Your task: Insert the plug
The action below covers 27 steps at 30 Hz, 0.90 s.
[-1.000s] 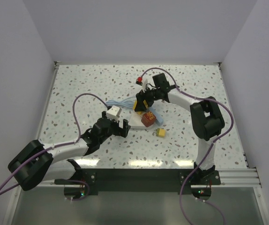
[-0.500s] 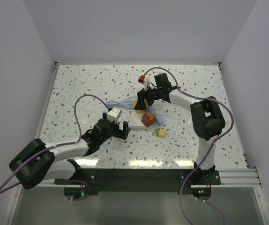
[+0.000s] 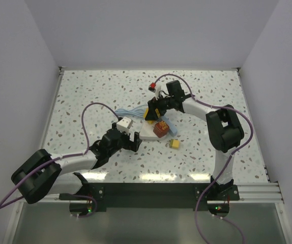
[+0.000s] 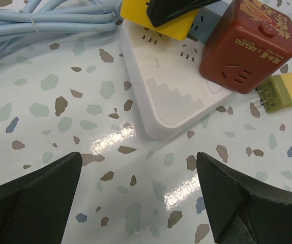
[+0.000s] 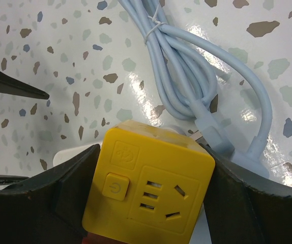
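Two fingers of the right gripper (image 3: 154, 109) are squeezed on the yellow cube plug (image 5: 151, 188), one on each side. The face toward the wrist camera has a round power-button sign, socket holes, and a small square logo too small to read. Right under the cube is the far end of the white power strip (image 4: 171, 96). Whether the pins are in the holes is hidden. Just past these jaws lies the light blue cord (image 5: 197, 76), bunched up and tied with a thin band.

On the left gripper (image 4: 138, 160) the jaws are wide apart and hold nothing. They hang over the speckled table (image 4: 49, 101), with the near corner of the strip just ahead of them. Farther ahead and to the right, a dark red cube (image 4: 247, 46) sits on the strip. Its side reads "DELIXI". The gold writing on top is in stylised Chinese characters. Just beside the red cube, on the table, lies a small yellow-green plug (image 4: 283, 91) with its metal pins pointing at the cube.
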{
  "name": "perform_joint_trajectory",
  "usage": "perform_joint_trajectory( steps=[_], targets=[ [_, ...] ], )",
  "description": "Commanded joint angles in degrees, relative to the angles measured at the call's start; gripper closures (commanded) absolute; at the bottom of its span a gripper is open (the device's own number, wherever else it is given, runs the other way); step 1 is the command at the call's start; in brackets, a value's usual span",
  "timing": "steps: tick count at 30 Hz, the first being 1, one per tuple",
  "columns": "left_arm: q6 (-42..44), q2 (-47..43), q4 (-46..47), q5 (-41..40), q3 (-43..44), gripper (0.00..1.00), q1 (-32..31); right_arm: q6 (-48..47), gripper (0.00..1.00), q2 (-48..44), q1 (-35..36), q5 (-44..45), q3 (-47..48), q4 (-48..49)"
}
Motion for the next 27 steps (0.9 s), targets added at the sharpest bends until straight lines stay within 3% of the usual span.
perform_joint_trajectory(
  steps=[1, 27],
  targets=[
    [-0.42, 0.09, 3.12, 0.37, 0.03, 0.0, 0.4, 0.06, 1.0, -0.64, 0.56, 1.79, -0.96, 1.19],
    [-0.06, -0.44, 2.77, 0.54, -0.15, 0.0, 0.4, 2.17, 1.0, -3.01, 0.91, 6.89, -4.66, 1.63]
  ],
)
